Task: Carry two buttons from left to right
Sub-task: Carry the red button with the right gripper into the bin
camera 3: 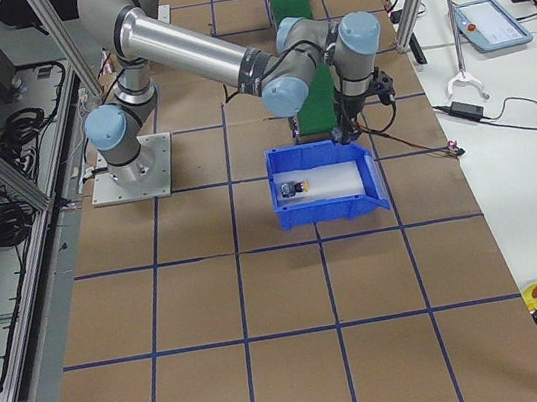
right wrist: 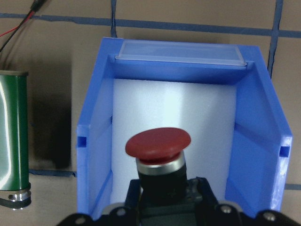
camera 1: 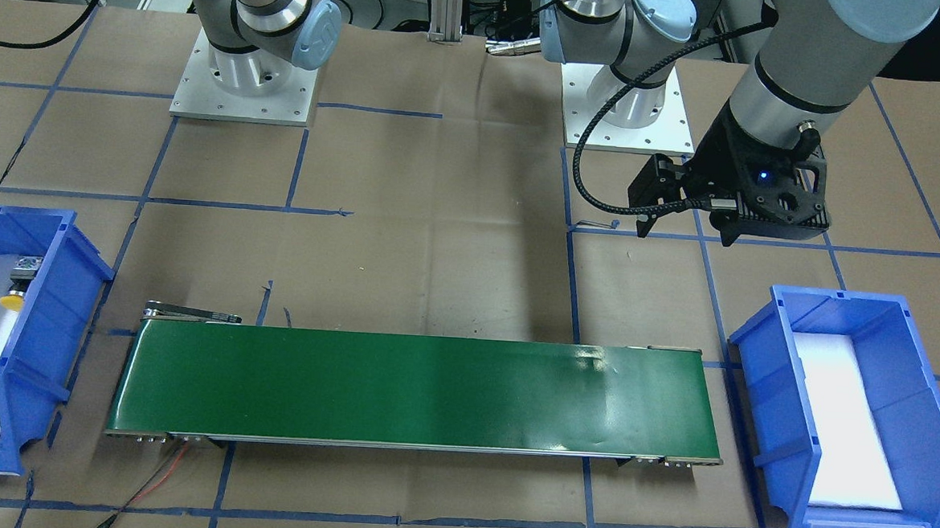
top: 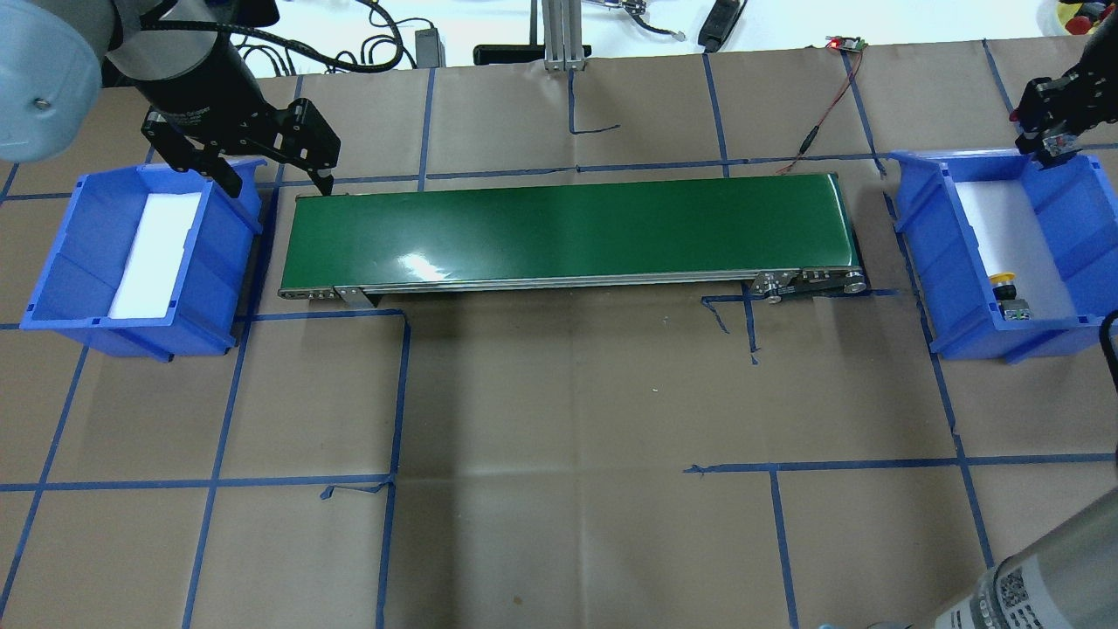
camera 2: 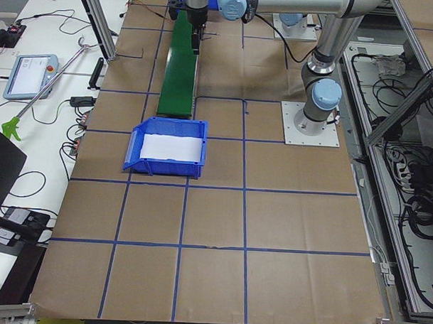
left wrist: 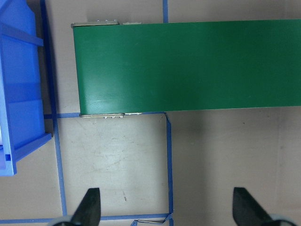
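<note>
My right gripper (right wrist: 162, 202) is shut on the black barrel of the red-capped button (right wrist: 158, 143) and holds it above the white foam of the right blue bin (right wrist: 254, 141). In the overhead view this gripper (top: 1044, 148) hangs over the bin's far end. The yellow-capped button (top: 1006, 281) lies on its side in that bin (top: 1083, 210), near its front end; it also shows in the front-facing view (camera 1: 11, 302). My left gripper (top: 262, 179) is open and empty, above the conveyor's front edge, near its left end; its fingers (left wrist: 89, 207) show spread wide.
A green conveyor belt (top: 568, 227) lies between the two bins. The left bin holds only white foam (top: 153, 253). Blue tape lines cross the brown table cover. A red and black wire (top: 830, 96) runs off behind the conveyor's right end.
</note>
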Controlling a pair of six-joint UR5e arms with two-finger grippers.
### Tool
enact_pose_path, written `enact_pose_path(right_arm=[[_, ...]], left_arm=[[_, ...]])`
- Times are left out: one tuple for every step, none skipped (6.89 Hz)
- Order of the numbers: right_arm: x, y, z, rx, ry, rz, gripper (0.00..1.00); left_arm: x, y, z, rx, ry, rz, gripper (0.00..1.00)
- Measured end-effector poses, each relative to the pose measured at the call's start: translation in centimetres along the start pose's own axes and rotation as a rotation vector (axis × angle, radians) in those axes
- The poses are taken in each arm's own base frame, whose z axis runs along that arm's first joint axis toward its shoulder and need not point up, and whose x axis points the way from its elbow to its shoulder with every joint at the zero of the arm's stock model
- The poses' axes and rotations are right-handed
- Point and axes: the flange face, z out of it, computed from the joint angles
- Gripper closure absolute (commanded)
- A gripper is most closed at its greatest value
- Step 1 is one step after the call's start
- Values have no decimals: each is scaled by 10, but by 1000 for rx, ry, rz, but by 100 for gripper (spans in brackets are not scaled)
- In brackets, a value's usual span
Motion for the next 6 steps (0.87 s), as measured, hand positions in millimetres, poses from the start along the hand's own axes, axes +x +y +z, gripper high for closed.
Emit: enact_pose_path(right_arm=[[7,5,25,7,4,4,94],[8,9,49,28,18,10,94],[8,12,70,51,33,13,94],[8,13,90,56,33,15,94],[8,12,109,45,22,17,93],[9,11,125,27,10,18,90]], left_arm=[[0,0,0,0,0,0,0],[0,0,0,0,0,0,0],[0,0,0,0,0,0,0],[0,0,0,0,0,0,0],[0,0,0,0,0,0,0],[0,0,0,1,0,0,0]])
